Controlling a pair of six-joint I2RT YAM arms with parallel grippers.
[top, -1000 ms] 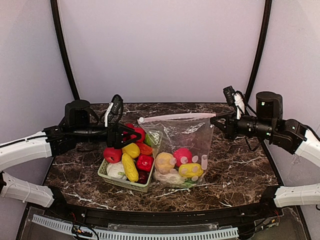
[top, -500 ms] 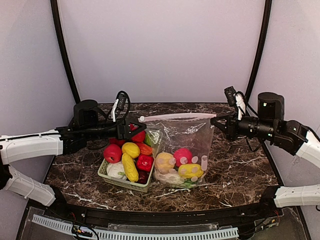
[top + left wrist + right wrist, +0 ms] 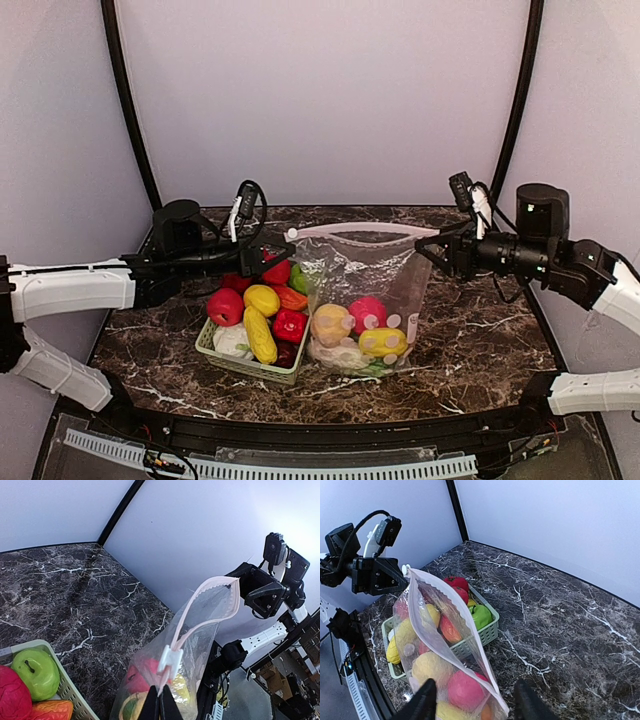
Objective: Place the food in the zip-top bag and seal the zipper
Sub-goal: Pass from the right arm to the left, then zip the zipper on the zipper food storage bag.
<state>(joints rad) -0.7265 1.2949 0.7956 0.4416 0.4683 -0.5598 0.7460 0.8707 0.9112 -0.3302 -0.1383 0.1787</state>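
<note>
Where the left claw [image 3: 159, 704] pinches the zip-top bag [image 3: 382, 275], the zipper [image 3: 192, 607] begins

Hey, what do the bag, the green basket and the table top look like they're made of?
Zip-top bag: thin clear plastic film, glossy; food shows through and it creases. Basket: pale green moulded plastic, probably, with slatted walls. Table top: dark stone-look surface with white veins; real marble or laminate, cannot tell.
</note>
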